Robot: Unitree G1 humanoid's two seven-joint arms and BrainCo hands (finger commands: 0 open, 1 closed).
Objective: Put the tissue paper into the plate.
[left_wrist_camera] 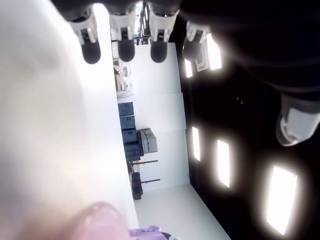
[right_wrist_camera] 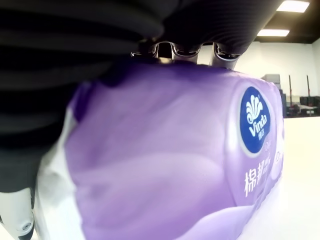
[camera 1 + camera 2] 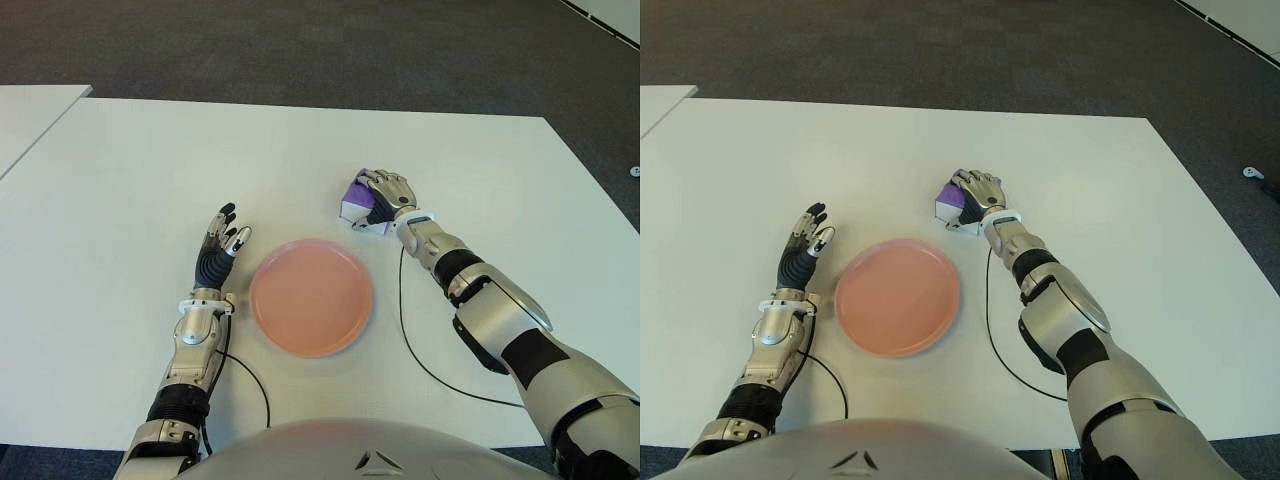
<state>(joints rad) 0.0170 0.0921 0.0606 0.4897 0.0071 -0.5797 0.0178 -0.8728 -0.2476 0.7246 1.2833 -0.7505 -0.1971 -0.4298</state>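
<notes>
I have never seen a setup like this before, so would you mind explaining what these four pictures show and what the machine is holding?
This is a humanoid robot with two arms, each ending in a hand with several fingers. The two wide pictures come from a stereo camera on its head, looking down at a white table. The two close pictures come from cameras on its wrists. On the table lies a round pink plate, with nothing on it. The right hand is beyond the plate, on its right side, with its fingers closed over a purple and white pack of tissue paper, which fills the right wrist view. The left hand shows left of the plate, fingers straight, holding nothing.
</notes>
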